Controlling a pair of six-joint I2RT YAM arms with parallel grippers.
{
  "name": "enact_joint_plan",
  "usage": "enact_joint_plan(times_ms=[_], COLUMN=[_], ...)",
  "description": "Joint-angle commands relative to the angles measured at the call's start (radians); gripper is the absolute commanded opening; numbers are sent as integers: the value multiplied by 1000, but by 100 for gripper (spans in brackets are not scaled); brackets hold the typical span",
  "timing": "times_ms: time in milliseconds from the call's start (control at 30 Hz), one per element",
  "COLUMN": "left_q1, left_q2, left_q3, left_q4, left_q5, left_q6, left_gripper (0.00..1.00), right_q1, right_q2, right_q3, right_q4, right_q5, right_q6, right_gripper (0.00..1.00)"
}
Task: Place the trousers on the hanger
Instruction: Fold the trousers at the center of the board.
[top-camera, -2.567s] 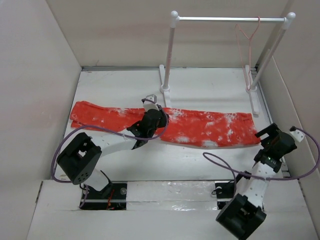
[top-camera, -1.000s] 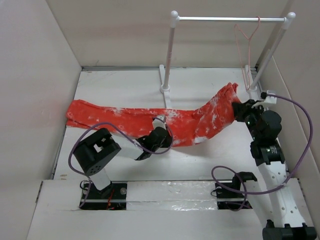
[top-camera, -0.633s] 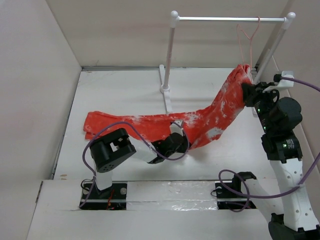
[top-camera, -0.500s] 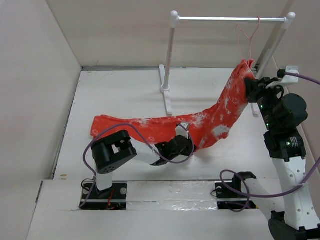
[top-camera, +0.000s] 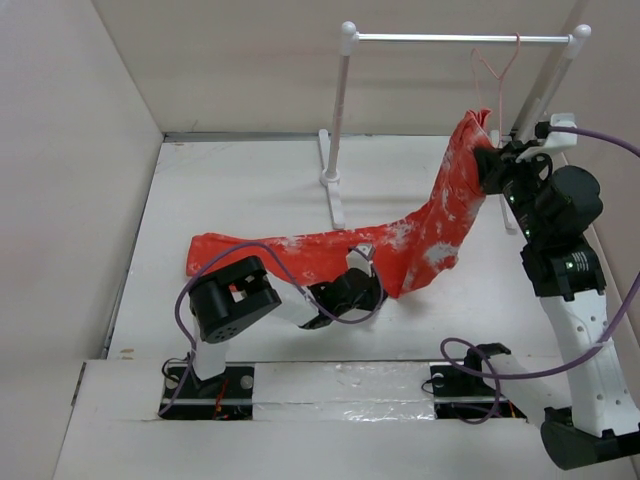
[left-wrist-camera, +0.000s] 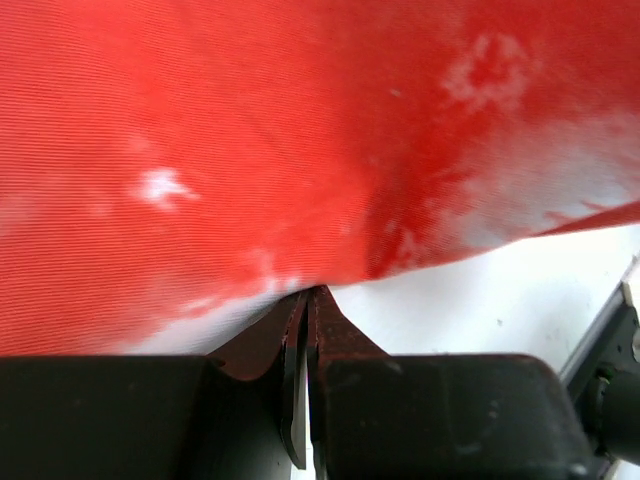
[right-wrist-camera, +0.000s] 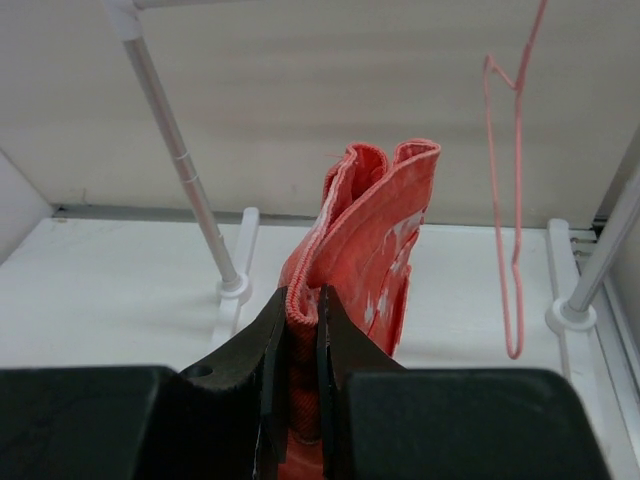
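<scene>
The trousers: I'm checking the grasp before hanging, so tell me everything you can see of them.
The trousers are orange-red cloth with white splotches. One end is folded and pinched upright in the right gripper, high beside the hanger but not touching it. The cloth slopes down to the table, where the rest lies flat. The left gripper pinches the near edge at mid-length.
</scene>
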Motion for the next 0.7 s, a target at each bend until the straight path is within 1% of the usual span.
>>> enact_joint_plan(times_ms=[0,33,67,100,200,333,400,500,600,667], left_q1=[-32,-32,-32,-32,-32,-54,-54,-64,-74,-74], left_q2=[-9,-13,-10,-4,19,-41,-113,-251,-380,-462], left_q3=[43,45,51,59,71,28,-32,-127,-168,-184], left_q4=[43,39,33,26,35,50,55,50,-22,-80], left_q5=[25,23,25,29,86,109,129,132,114,69], left_q6=[29,30,27,23,15,36,36,49,61,70], left_gripper=[0,0,0,0,0,0,0,0,0,0], right_q1=[53,80,93,105,133,142,142,119,96,85], right_q2=[-3,0,2,0,-3,-14,-21,-29,-32,-37], right_q3=[103,129,144,158,224,281,285,267,249,232], right_q4=[118,105,98,95,63,11,-3,-12,-11,-12], right_q5=[7,13,68,87,148,210,256,242,210,214], right_q6=[-27,-37,-46,-58,-84,-115,-147,-152,-146,-147], right_gripper=[0,0,0,0,0,0,0,0,0,0])
